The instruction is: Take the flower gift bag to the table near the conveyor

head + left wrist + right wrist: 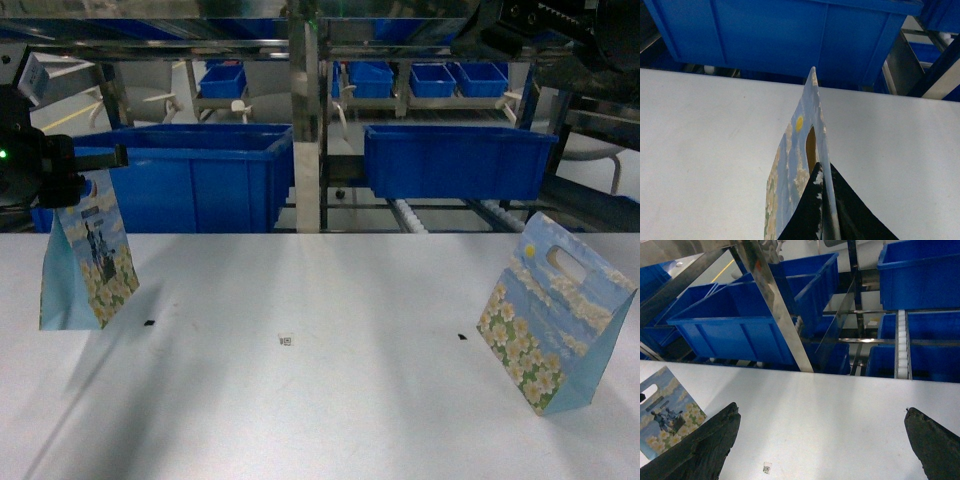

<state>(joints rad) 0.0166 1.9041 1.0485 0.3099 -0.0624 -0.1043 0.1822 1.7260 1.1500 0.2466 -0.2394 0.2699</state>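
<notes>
We are mid-carry: our left gripper [95, 165] is clamped on the top edge of a flower bag [88, 262], which hangs below it, its base at or just above the table [320, 400]. The conveyor [440, 212] lies beyond. Our right gripper [822, 440] hovers with its fingers wide apart, holding nothing; a second bag [555, 315] stands on the table. Next, we judge, lower and release.

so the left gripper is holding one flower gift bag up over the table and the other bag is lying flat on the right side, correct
Not quite. The left gripper does hold one flower gift bag over the table, but the other flower gift bag on the right side is standing upright, leaning slightly, not lying flat. The head view shows it.
</notes>
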